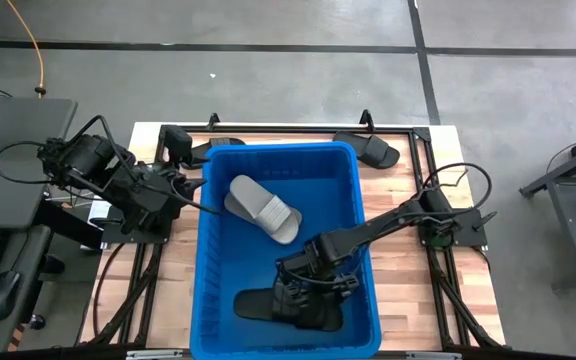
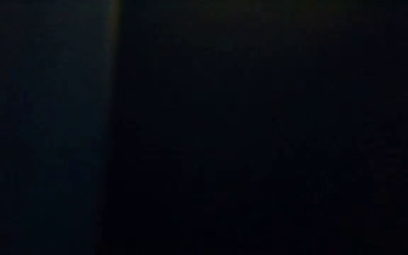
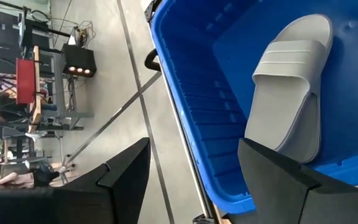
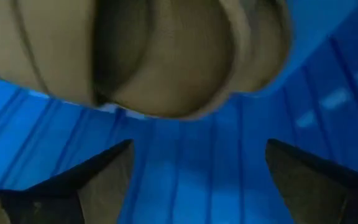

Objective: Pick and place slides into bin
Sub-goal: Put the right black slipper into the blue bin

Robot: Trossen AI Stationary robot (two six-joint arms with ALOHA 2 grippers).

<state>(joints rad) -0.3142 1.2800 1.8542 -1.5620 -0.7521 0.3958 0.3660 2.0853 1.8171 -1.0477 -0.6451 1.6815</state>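
The blue bin [image 1: 283, 160] stands mid-table. A light grey slide [image 1: 263, 208] lies on its floor, sole down; it also shows in the left wrist view [image 3: 291, 87]. A black slide [image 1: 253, 305] lies in the bin's near end. My right gripper [image 1: 306, 292] reaches down into the bin over that black slide. It is open [image 4: 197, 180], with a dark slide [image 4: 166, 56] close in front of the fingers. My left gripper [image 1: 200, 205] is open at the bin's left rim [image 3: 185, 143]. The low view is dark.
Another black slide [image 1: 376, 150] lies on the wooden table at the far right, beside the bin. A dark object [image 1: 220, 145] shows behind the bin's far left corner. The bin's walls surround my right gripper. Bare tabletop [image 1: 408, 290] lies right of the bin.
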